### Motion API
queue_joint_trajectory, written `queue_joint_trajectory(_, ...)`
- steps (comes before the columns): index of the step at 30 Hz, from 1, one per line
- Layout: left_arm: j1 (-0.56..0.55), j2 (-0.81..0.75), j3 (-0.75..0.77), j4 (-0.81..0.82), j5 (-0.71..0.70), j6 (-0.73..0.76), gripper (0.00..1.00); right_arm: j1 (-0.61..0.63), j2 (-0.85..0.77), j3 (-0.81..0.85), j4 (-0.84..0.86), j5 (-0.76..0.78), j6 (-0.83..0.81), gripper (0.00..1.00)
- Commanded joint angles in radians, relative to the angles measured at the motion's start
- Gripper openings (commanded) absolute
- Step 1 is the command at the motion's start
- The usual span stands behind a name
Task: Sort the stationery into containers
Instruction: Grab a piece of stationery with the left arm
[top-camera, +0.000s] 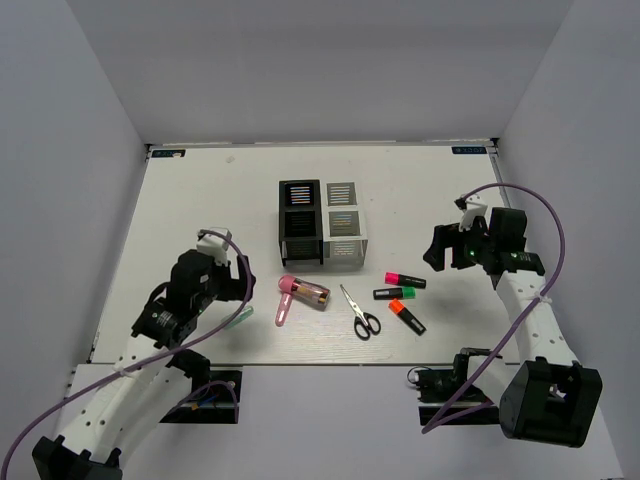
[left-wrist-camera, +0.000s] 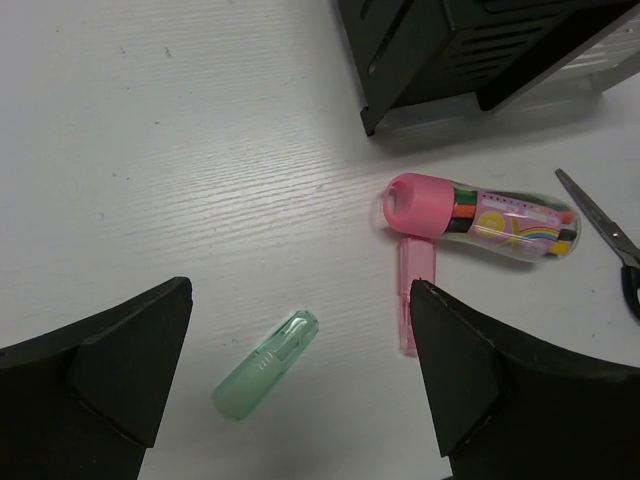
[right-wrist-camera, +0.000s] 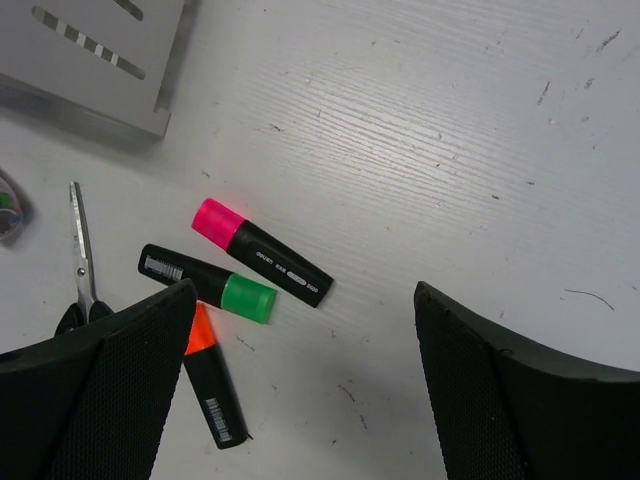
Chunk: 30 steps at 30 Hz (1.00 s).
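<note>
Stationery lies loose on the white table (top-camera: 200, 200), all of it outside the two containers. The left gripper (left-wrist-camera: 300, 290) hangs with its fingers spread wide and grips nothing. The pale-green pen (left-wrist-camera: 265, 365) lies on the surface between them, nearer the finger on the view's left, touching neither. In the left wrist view its long axis runs diagonally from lower left to upper right.

Beyond it is the clear tube (left-wrist-camera: 490, 215), lying almost crosswise with its pink cap toward the pen. The pink clip-like piece (left-wrist-camera: 412, 295) lies just beside that cap, at roughly a right angle to the tube.

The right gripper (right-wrist-camera: 305, 290) is likewise spread and empty, held above bare table, with the three markers off to one side. The pink marker (right-wrist-camera: 262, 252) and green marker (right-wrist-camera: 207, 283) lie near each other, coloured ends facing opposite ways. The orange marker (right-wrist-camera: 212, 385) is angled away below them, partly hidden by a finger.

The scissors (top-camera: 360, 312) lie closed between the tube and the markers, with their blades aimed at the containers and their handles toward the near edge.

The black organiser (top-camera: 300, 220) and white-grey organiser (top-camera: 345, 225) stand side by side, touching, at mid-table. Plain pale walls (top-camera: 320, 70) enclose the table on three sides.
</note>
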Motion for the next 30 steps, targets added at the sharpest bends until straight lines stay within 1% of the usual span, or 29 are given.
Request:
queue_joint_trajectory(1,-0.002,0.014,0.065,-0.011,0.064,0.014,1.00,0.001,-0.034,0.032,0.017,-0.037,-0.022,0.90)
queue_joint_trajectory(6,-0.001,0.075,0.115,-0.049,0.086,0.042,1.00,-0.001,-0.039,0.029,-0.003,-0.092,-0.051,0.90)
queue_joint_trajectory(8,-0.002,0.083,0.119,-0.055,0.084,0.047,1.00,0.001,-0.039,0.032,-0.011,-0.107,-0.053,0.90)
queue_joint_trajectory(11,-0.002,0.086,0.127,-0.060,0.120,0.051,1.00,-0.001,-0.040,0.032,-0.024,-0.134,-0.088,0.90)
queue_joint_trajectory(12,-0.001,0.090,0.127,-0.066,0.126,0.056,0.98,-0.001,-0.042,0.031,-0.037,-0.147,-0.097,0.90)
queue_joint_trajectory(13,-0.004,0.101,0.131,-0.072,0.129,0.056,0.94,0.001,-0.046,0.035,-0.052,-0.191,-0.114,0.90)
queue_joint_trajectory(14,-0.002,0.107,0.142,-0.087,0.149,0.054,0.91,0.001,-0.059,0.032,-0.082,-0.207,-0.188,0.89)
queue_joint_trajectory(15,-0.002,0.112,0.147,-0.094,0.158,0.057,0.84,0.001,-0.062,0.023,-0.075,-0.216,-0.203,0.64)
queue_joint_trajectory(16,-0.002,0.139,0.150,-0.098,0.172,0.057,0.46,-0.001,-0.066,0.026,-0.078,-0.267,-0.223,0.12)
queue_joint_trajectory(17,-0.004,0.152,0.161,-0.107,0.201,0.059,0.18,0.001,-0.062,0.031,-0.092,-0.275,-0.217,0.00)
queue_joint_trajectory(18,-0.004,0.165,0.165,-0.115,0.207,0.050,0.00,0.001,-0.060,0.038,-0.099,-0.293,-0.212,0.00)
queue_joint_trajectory(19,-0.005,0.193,0.177,-0.124,0.215,0.050,0.00,-0.001,-0.062,0.044,-0.101,-0.307,-0.214,0.00)
queue_joint_trajectory(20,-0.024,0.231,0.188,-0.143,0.222,0.047,0.00,0.002,-0.053,0.054,-0.107,-0.315,-0.211,0.11)
queue_joint_trajectory(21,-0.030,0.271,0.207,-0.147,0.224,0.047,0.06,0.001,-0.045,0.069,-0.107,-0.319,-0.198,0.90)
queue_joint_trajectory(22,-0.042,0.291,0.217,-0.164,0.201,0.040,0.59,0.002,-0.042,0.080,-0.112,-0.337,-0.195,0.90)
queue_joint_trajectory(23,-0.091,0.329,0.230,-0.176,0.175,0.027,0.80,0.004,-0.033,0.090,-0.112,-0.353,-0.189,0.90)
queue_joint_trajectory(24,-0.110,0.371,0.266,-0.198,0.091,0.021,0.86,0.004,-0.030,0.112,-0.104,-0.362,-0.165,0.90)
queue_joint_trajectory(25,-0.125,0.392,0.277,-0.215,0.071,0.017,0.89,0.002,-0.025,0.119,-0.090,-0.364,-0.122,0.81)
queue_joint_trajectory(26,-0.172,0.435,0.285,-0.219,0.052,0.022,0.89,0.004,-0.025,0.123,-0.086,-0.393,-0.099,0.58)
queue_joint_trajectory(27,-0.186,0.449,0.302,-0.227,0.028,0.027,0.87,0.002,-0.017,0.132,-0.080,-0.404,-0.088,0.40)
queue_joint_trajectory(28,-0.194,0.460,0.302,-0.227,0.028,0.066,0.80,0.004,-0.017,0.127,-0.080,-0.434,-0.080,0.26)
queue_joint_trajectory(29,-0.212,0.486,0.297,-0.226,0.034,0.083,0.36,0.002,-0.026,0.107,-0.080,-0.457,-0.080,0.28)
queue_joint_trajectory(30,-0.214,0.494,0.296,-0.223,0.055,0.102,0.20,0.002,-0.033,0.098,-0.058,-0.465,-0.085,0.36)
